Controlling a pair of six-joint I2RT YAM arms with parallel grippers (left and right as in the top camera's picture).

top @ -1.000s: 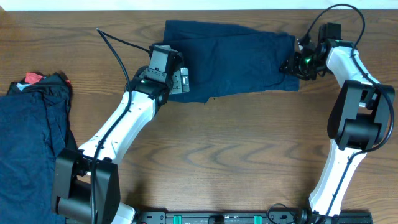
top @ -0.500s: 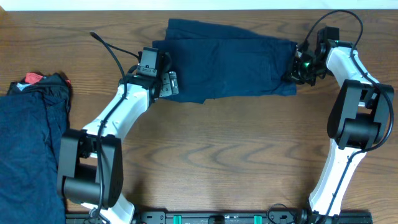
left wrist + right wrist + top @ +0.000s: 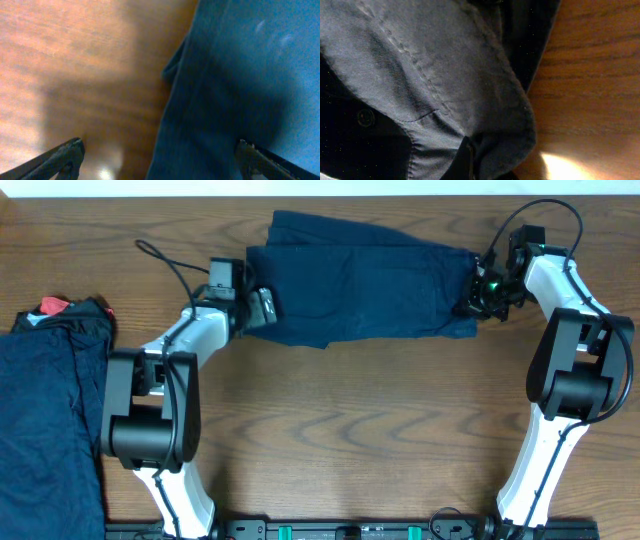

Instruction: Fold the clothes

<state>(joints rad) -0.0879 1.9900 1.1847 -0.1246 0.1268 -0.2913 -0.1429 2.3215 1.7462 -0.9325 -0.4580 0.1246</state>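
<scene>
Overhead layout: navy garment [image 3: 365, 285] lies flat on the table [image 3: 350, 430], its long axis running left to right, with a gripper at each short end
Left gripper [image 3: 262, 308]: at the garment's left end, jaws spread wide and holding nothing; one jaw over the cloth, the other over bare wood beside its edge
Right gripper [image 3: 472, 292]: at the garment's right end, apparently clamped on that hem
Other clothes [image 3: 50, 410]: heaped well left of the garment, red piece [image 3: 52, 306] at the heap's far edge
Likely next: left gripper pinches the edge directly beneath it

surface: dark-grained wooden table [image 3: 360, 430] | far edge: pale strip [image 3: 150, 187], perhaps wall | light: glare patch [image 3: 562, 165]
</scene>
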